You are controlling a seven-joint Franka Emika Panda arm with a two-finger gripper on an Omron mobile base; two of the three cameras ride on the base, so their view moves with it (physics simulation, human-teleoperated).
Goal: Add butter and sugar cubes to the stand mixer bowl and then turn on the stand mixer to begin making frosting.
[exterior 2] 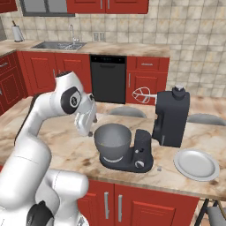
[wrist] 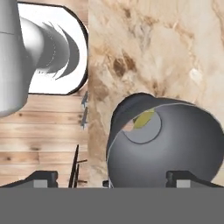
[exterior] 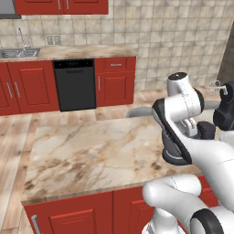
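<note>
The gripper [wrist: 111, 177] hangs spread and empty just left of the stand mixer bowl [exterior 2: 112, 140], butter [wrist: 143, 119] inside, so a careless swing risks clipping the rim or the stand mixer [exterior 2: 171, 118] raised behind.

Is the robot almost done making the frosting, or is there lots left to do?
Partly done, it seems. In the hand view, the stand mixer bowl already holds something yellowish, likely butter, with a pale tan bit beside it. The end effector hangs over the bowl, apparently empty. The stand mixer has its head tilted up, whisk raised, so switching it on is left. I can't count sugar cubes.
</note>
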